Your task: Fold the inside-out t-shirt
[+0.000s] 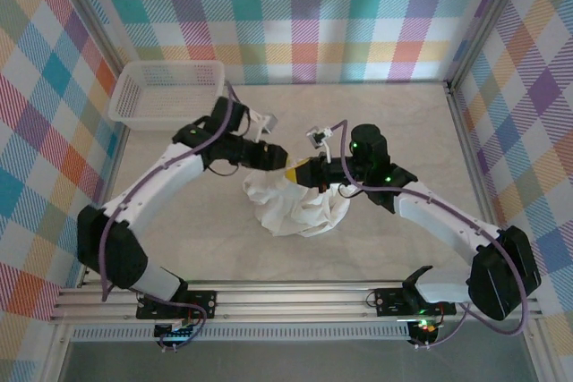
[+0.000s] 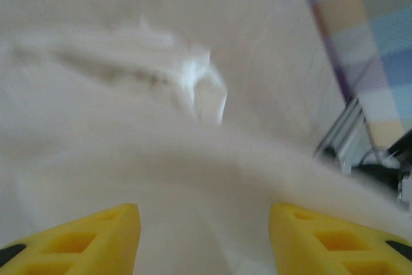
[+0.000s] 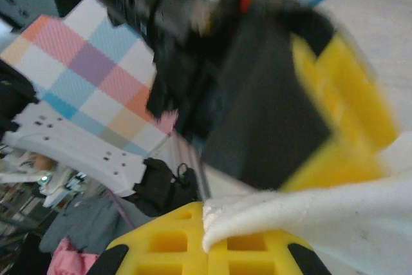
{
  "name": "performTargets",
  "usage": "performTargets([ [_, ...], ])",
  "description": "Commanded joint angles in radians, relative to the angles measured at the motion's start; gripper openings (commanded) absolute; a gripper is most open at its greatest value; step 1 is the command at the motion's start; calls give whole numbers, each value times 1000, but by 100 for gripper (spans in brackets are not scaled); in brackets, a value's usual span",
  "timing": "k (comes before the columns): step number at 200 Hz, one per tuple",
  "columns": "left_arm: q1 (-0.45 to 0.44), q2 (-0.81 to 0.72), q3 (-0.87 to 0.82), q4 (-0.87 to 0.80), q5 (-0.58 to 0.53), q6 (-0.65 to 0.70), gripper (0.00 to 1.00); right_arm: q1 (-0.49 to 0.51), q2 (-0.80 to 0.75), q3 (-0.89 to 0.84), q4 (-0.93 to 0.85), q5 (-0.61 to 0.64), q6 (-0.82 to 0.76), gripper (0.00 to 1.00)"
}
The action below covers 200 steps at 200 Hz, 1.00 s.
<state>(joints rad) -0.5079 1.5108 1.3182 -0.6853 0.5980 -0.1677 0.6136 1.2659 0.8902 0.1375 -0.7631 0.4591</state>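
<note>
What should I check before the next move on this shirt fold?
1. Hold of right gripper on shirt: ok, fingers shut on a fabric edge.
2. Hold of left gripper: not ok, fingers apart over cloth.
3. Shirt laid flat: not ok, bunched in a heap on the table.
4. Which part of the shirt is pinched: cannot tell.
5. Gap between the two grippers: cannot tell, they sit very close in the top view.
6. The basket out of the way: ok, far-left corner, apart from the shirt.
</note>
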Motion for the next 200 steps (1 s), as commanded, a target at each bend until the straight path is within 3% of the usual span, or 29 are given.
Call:
performTargets([
  [1, -14, -33, -102, -120, 82, -28, 43, -2, -43, -12, -170, 107, -81, 0],
  [14, -12, -52, -180, -124, 33, -38, 0, 1, -60, -57, -200, 110, -79, 1],
  [32, -7, -156, -268, -101, -131, -86, 0, 22, -88, -122, -324, 178, -68, 8],
  [44, 12, -241, -310, -71, -183, -129, 0, 67, -96, -170, -434, 254, -68, 10],
  [61, 27, -318, -362, -7, -173, -180, 0, 122, -64, -224, -533, 307, -11, 14],
  [87, 17, -332, -435, 96, -116, -248, 0, 136, -2, -206, -612, 320, 32, 34],
  [115, -51, -297, -436, 137, -102, -246, 0, 138, -35, -139, -712, 549, 22, 48],
  [142, -173, -242, -377, 149, -235, -257, 40, 138, -95, -83, -845, 847, 63, 52],
  [157, -214, -192, -372, 206, -261, -294, 51, 138, -138, -82, -816, 898, 44, 55],
  [176, -267, -115, -352, 244, -310, -294, 54, 139, -160, -111, -685, 799, -32, 54],
  [200, -334, -21, -277, 198, -388, -229, 48, 138, -127, -109, -577, 663, -22, 52],
])
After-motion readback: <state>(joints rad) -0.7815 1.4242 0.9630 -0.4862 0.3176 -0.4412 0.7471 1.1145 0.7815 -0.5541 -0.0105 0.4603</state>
